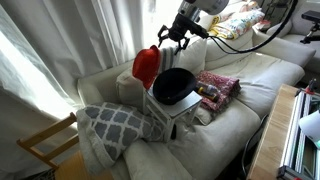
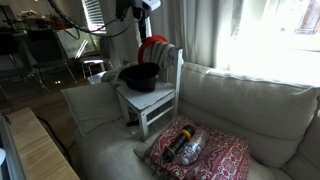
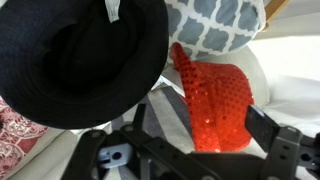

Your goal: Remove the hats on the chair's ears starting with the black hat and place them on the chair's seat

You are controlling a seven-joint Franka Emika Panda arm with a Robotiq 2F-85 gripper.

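The black hat [image 1: 173, 85] lies on the seat of the small white chair [image 1: 172, 120], which stands on the sofa. It also shows in an exterior view [image 2: 140, 75] and in the wrist view [image 3: 70, 55]. The bright red hat [image 1: 146, 66] hangs on a top post of the chair's back, as seen in an exterior view [image 2: 152, 46]. In the wrist view the red hat [image 3: 215, 95] lies between my fingers, lower down. My gripper [image 1: 172, 38] is open and empty, above the chair back and just beside the red hat. The chair's slats [image 3: 165, 108] show beside the red hat.
A grey patterned pillow [image 1: 115, 125] leans by the chair. A red patterned cushion [image 2: 205, 152] with a bottle on it lies on the cream sofa [image 2: 250, 110]. A natural-wood chair frame [image 1: 45, 145] stands beside the sofa. Curtains hang behind.
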